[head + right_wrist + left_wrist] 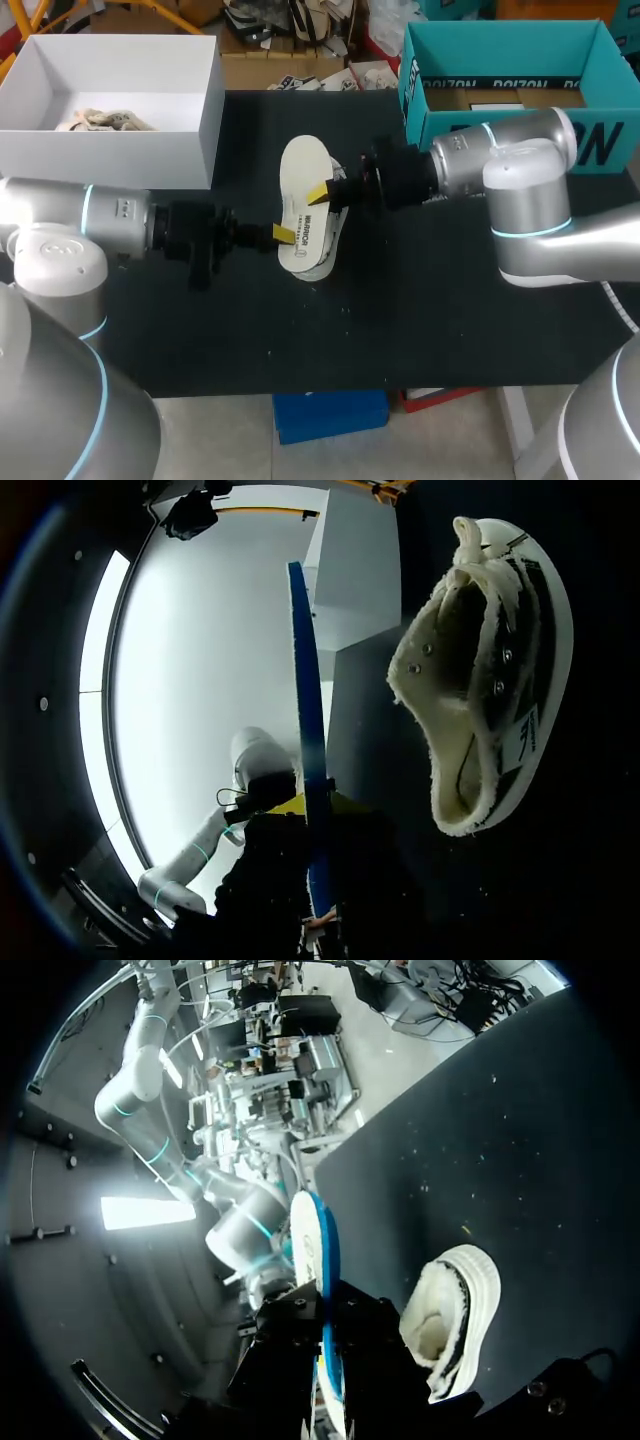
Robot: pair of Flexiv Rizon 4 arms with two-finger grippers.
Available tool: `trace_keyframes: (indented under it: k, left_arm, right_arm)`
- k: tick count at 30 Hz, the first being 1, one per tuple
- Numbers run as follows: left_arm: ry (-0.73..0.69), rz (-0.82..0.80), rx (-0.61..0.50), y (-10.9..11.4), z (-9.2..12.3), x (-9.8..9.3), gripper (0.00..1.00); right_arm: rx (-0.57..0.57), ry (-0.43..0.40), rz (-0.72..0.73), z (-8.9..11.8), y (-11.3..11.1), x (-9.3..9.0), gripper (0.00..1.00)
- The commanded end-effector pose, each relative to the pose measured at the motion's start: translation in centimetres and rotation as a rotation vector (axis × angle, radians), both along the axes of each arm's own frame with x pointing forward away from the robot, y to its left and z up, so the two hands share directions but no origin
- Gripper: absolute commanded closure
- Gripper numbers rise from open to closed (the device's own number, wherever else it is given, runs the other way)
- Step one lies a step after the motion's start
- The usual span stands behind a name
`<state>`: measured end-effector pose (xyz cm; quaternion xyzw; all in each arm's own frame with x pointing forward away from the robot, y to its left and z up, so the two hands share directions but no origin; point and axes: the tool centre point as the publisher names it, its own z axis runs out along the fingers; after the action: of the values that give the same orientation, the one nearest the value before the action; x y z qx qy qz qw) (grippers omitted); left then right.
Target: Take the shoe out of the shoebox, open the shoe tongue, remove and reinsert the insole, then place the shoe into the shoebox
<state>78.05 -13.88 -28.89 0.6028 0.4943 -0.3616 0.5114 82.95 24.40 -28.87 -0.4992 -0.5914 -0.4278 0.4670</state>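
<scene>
Both clamp insole (303,165): L gripper (283,233), R gripper (319,193) | shoe (470,660) just beside

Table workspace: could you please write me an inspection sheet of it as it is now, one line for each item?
Surface: black table, with a few small light specks.
Job's things: insole out of the shoe and held up between both tools; shoe standing upright on the table beside it, outside the white shoebox.
Clutter: crumpled light stuffing inside the shoebox; teal box at the far right.
Tools: left tool and right tool each look closed on the insole, from opposite sides.
Cables: nothing seen.
Surroundings: nothing seen reaching over the table.
</scene>
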Motion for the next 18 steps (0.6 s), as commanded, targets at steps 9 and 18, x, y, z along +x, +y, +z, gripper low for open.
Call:
trace_keyframes:
  k: [9, 18]
  left_arm:
    - [-0.007, 0.053, 0.444, 1.5, 2.6, -2.1, 0.00]
    - [-0.109, -0.038, 0.982, 2.6, 4.6, -3.1, 0.00]
  right_arm:
    - [0.000, 0.000, 0.001, -0.1, 0.1, 0.0, 1.00]
    - [0.000, 0.000, 0.001, -0.1, 0.1, 0.0, 1.00]
